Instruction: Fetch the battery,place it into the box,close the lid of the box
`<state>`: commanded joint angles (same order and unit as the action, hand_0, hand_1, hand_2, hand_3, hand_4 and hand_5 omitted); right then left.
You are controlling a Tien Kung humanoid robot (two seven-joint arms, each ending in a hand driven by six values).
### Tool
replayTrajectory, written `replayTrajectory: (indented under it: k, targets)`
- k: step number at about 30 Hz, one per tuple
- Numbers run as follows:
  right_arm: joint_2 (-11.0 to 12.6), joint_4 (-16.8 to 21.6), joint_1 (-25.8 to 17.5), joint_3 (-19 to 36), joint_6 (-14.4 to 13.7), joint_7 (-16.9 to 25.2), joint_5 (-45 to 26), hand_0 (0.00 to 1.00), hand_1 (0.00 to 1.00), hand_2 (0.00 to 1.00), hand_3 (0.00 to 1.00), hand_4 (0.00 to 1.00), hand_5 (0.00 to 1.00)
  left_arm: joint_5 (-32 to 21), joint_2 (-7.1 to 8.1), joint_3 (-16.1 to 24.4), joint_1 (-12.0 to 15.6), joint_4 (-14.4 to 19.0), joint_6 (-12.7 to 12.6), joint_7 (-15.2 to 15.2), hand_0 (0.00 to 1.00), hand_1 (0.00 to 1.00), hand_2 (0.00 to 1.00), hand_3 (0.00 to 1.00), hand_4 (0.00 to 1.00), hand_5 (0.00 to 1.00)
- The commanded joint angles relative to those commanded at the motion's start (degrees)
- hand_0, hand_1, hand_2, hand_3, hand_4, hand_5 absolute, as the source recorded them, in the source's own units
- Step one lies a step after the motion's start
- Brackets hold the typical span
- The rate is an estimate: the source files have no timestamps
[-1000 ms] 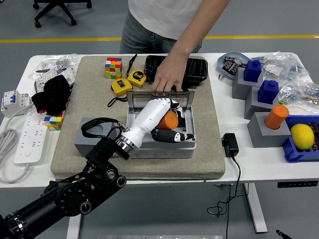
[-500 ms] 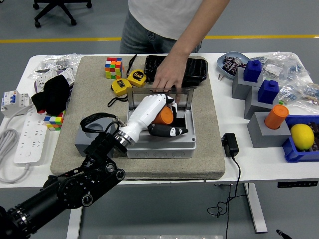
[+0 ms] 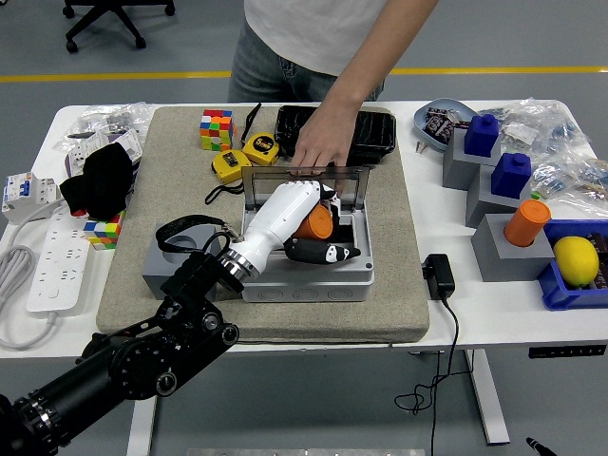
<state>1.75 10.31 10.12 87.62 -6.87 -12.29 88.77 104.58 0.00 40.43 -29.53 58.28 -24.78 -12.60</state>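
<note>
1. At centre of the surface (image 3: 494, 309), on a beige mat (image 3: 133, 275), sits the grey box (image 3: 313, 275), lid (image 3: 304, 179) upright at its 12 o'clock edge.
2. Left hand (image 3: 294, 223), white shell on black arm, enters from 7 o'clock and reaches into the box; fingers (image 3: 328, 253) clamped round the orange battery (image 3: 314, 222), held inside the box opening.
3. Right hand not seen.
4. Person's hand (image 3: 318, 147) comes from 12 o'clock, fingertips on the lid's top edge, holding it open.
5. Behind the lid: black tray (image 3: 375, 133); two yellow tape measures (image 3: 245, 157) and a colour cube (image 3: 216, 129) at 10 o'clock of the box.
6. At 3 o'clock of the mat: black adapter (image 3: 437, 275) with cable.
7. Far right: grey blocks with blue bottles (image 3: 482, 134), an orange cylinder (image 3: 527, 222), a lemon (image 3: 576, 259) in a blue bin.
8. Far left: white power strip (image 3: 52, 261), black cloth (image 3: 98, 180), second cube (image 3: 103, 229).
</note>
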Motion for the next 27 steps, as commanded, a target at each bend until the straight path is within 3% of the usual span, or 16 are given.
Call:
replayTrajectory:
  k: [1,6,7,12,13,18,19,27]
  targets:
    - [0.0,0.0,0.0,0.0,0.0,0.0,0.0,0.544,0.557,0.585,0.523,0.908,0.741,0.2,0.00,0.1,0.0,0.0,0.5,0.1,0.129,0.019,0.064,0.042,0.998,0.305]
    - [0.0,0.0,-0.1,0.0,0.0,0.0,-0.1,0.544,0.557,0.585,0.523,0.908,0.741,0.2,0.00,0.6,0.1,-0.2,2.2,-0.1,0.129,0.019,0.064,0.042,0.998,0.305]
    - [0.0,0.0,-0.1,0.0,0.0,0.0,-0.1,0.547,0.557,0.585,0.523,0.908,0.742,0.2,0.00,0.7,0.2,-0.2,2.4,-0.2,0.185,0.099,0.132,0.104,0.998,0.360]
    - [-0.1,0.0,0.0,-0.1,0.0,0.1,-0.2,0.547,0.557,0.585,0.523,0.908,0.742,0.6,0.00,1.2,0.1,-0.3,4.2,0.1,0.185,0.099,0.132,0.104,0.998,0.360]
    - [-0.1,0.0,0.0,-0.1,0.0,0.1,-0.2,0.547,0.557,0.585,0.523,0.908,0.742,0.7,0.00,1.3,0.1,-0.3,4.4,0.1,0.284,0.221,0.219,0.223,0.998,0.399]
    - [0.0,0.0,0.1,-0.1,0.0,0.0,-0.2,0.547,0.557,0.585,0.523,0.908,0.742,1.3,0.00,1.6,0.0,-0.5,5.7,0.5,0.284,0.221,0.219,0.223,0.998,0.399]
    - [0.0,0.0,0.0,0.0,0.0,0.0,-0.1,0.545,0.557,0.584,0.523,0.908,0.742,1.4,0.00,1.7,0.0,-0.6,6.0,0.5,0.349,0.338,0.319,0.330,0.998,0.441]
    - [0.0,0.0,0.0,0.0,0.0,0.0,0.0,0.544,0.557,0.584,0.523,0.908,0.742,2.1,0.00,1.8,0.0,-0.6,6.6,0.9,0.388,0.376,0.353,0.370,0.998,0.424]
